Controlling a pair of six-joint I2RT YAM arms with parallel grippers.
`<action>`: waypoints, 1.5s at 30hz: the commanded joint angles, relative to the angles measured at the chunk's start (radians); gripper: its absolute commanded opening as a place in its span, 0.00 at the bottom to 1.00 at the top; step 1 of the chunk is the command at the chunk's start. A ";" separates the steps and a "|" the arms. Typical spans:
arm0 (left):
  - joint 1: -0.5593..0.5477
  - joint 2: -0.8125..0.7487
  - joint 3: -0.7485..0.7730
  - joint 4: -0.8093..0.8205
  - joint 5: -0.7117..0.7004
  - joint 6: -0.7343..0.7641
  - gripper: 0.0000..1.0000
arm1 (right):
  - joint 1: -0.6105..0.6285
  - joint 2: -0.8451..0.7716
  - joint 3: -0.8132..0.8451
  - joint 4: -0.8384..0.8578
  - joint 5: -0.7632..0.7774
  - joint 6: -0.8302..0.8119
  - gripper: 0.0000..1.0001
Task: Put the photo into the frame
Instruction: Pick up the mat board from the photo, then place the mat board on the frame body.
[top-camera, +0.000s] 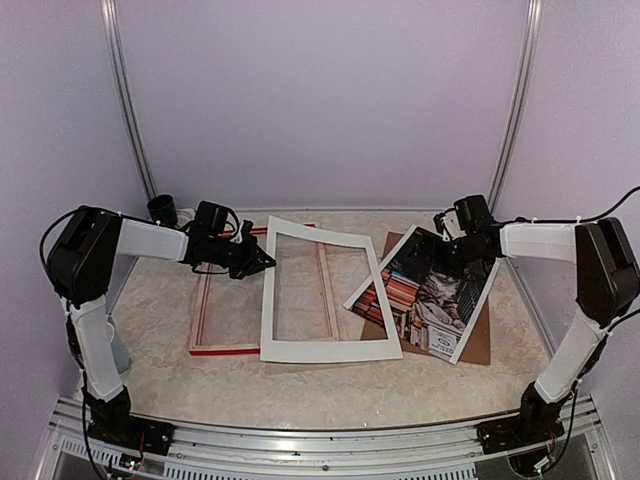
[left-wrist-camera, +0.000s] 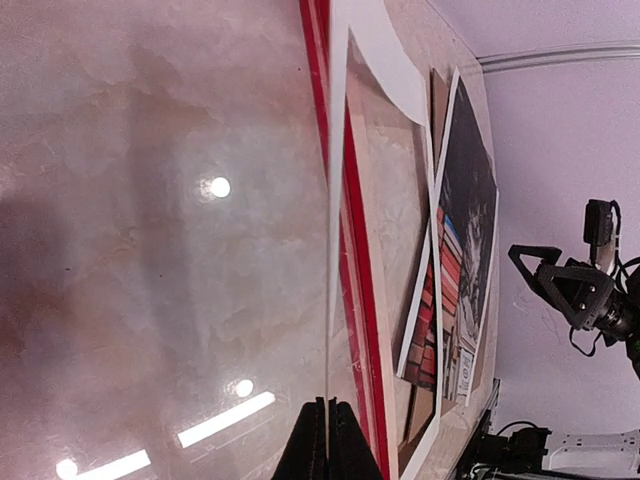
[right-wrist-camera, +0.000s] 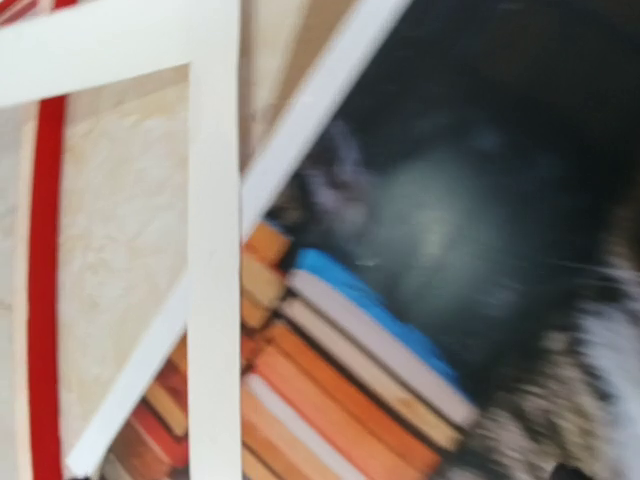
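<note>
Pinching the upper-left edge of the white mat board (top-camera: 268, 320), the left fingers (left-wrist-camera: 310, 455) are closed thin on it, likely to clear it off the frame (top-camera: 225, 349), which lies centre-left on the desk (top-camera: 170, 380) under the mat. Right fingers (left-wrist-camera: 556, 272) spread wide and empty, hovering over the upper edge of the photo (top-camera: 430, 295), which rests right of centre on the brown backing board (top-camera: 478, 340), probably readying a pickup. Desk marbled beige, glossy with lamp glints; plain lilac walls (top-camera: 320, 100) close it in.

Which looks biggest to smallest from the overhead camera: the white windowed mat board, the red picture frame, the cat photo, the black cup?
1. white rectangular mat board and red-fronted wooden picture frame: they look alike, and the frame is partly covered, so unranked.
2. rectangular colour cat photo.
3. small black cup.
</note>
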 joint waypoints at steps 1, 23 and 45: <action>0.047 -0.055 -0.034 -0.072 0.030 0.080 0.04 | 0.068 0.074 0.076 0.006 -0.007 -0.008 0.99; 0.194 0.000 0.052 -0.316 -0.047 0.235 0.07 | 0.252 0.338 0.344 -0.045 -0.036 -0.017 0.99; 0.294 0.102 0.261 -0.535 -0.069 0.366 0.09 | 0.280 0.384 0.387 -0.060 -0.040 -0.031 0.99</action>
